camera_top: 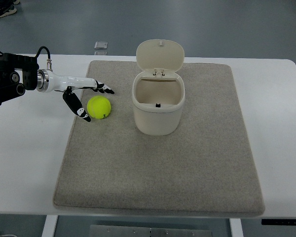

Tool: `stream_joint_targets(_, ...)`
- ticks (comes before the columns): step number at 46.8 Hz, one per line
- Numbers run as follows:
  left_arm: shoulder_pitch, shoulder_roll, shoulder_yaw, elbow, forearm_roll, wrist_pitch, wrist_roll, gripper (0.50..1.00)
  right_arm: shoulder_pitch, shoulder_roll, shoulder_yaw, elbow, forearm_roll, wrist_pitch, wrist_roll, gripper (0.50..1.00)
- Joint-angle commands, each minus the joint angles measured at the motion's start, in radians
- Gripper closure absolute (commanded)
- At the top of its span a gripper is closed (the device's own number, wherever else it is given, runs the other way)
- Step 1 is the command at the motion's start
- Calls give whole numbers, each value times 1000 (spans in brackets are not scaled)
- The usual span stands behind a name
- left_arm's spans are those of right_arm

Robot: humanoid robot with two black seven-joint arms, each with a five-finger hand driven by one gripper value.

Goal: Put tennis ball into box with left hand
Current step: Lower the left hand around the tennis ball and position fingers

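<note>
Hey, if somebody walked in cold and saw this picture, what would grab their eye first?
Probably the bright yellow-green tennis ball on the grey mat, left of centre, with the left hand spread open around it, fingers above and thumb beside it. Next, the cream box at the mat's middle, its lid flipped up and open.

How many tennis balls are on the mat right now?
1. The tennis ball lies on the grey mat, left of the open box, between the spread fingers of the left hand. The box's visible interior shows no ball, though its near wall hides part of the floor.
</note>
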Motion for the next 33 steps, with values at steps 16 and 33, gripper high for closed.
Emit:
stream_joint_targets(16,5,-27,1,38,51,15,0,521,0,0,0,0,0,0,0,599)
stream_joint_targets(33,16,-33,-1,55,51,16,0,521,0,0,0,0,0,0,0,599)
